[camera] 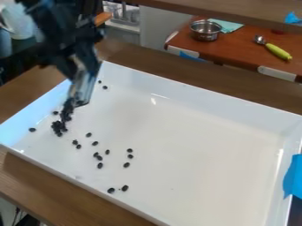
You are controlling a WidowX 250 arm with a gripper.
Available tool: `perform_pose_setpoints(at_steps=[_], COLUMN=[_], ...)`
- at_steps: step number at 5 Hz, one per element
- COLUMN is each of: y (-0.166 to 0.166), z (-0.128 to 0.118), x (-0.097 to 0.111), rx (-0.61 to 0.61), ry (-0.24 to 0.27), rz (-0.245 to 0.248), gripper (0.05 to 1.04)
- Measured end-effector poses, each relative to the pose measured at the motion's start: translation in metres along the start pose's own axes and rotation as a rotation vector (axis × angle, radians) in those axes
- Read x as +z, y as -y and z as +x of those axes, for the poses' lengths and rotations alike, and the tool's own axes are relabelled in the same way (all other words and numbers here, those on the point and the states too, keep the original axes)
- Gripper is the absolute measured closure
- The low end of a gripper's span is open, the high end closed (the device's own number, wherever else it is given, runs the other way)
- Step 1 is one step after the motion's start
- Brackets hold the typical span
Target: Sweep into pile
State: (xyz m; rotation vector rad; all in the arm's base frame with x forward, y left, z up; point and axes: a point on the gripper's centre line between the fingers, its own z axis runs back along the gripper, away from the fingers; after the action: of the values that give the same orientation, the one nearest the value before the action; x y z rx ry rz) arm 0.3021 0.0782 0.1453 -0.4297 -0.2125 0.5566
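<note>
My gripper [81, 66] hangs over the left corner of the white tray [206, 101], shut on a greyish, shiny tool [81, 90] that slants down into the tray. The tool's lower end is at the upper edge of a dark clump of small black pieces [59, 127] near the tray's left side. Whether it touches them is unclear. More black pieces [97, 155] lie scattered to the right of the clump. Two others [124, 188] are near the front wall, and two [105, 87] are close to the back left corner.
Raised walls surround the tray, which stands on a brown wooden surface [35, 176]. Blue tape [293, 176] covers part of its right wall. Behind, a reddish-brown table [242, 50] holds a metal pot [205, 31] and a spoon with a green handle [277, 51].
</note>
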Motion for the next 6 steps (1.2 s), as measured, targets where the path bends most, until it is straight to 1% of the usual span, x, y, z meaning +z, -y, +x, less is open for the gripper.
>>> perform_pose_setpoints(at_steps=[1,2,3,4,5,6], y=[0.033,0.056,0.081,0.089,0.085,0.077], z=[-0.033,-0.071,-0.103,-0.115,-0.123,-0.120], x=[-0.012,-0.035,-0.062,-0.085,-0.107,-0.111], rx=[-0.054,-0.096,-0.142,-0.162,-0.201,-0.220], ry=[0.038,0.053,0.068,0.109,0.138,0.166], rz=[0.002,0.032,0.076,0.110,0.136,0.128], gripper=[0.712,0.713,0.713,0.712,0.713,0.712])
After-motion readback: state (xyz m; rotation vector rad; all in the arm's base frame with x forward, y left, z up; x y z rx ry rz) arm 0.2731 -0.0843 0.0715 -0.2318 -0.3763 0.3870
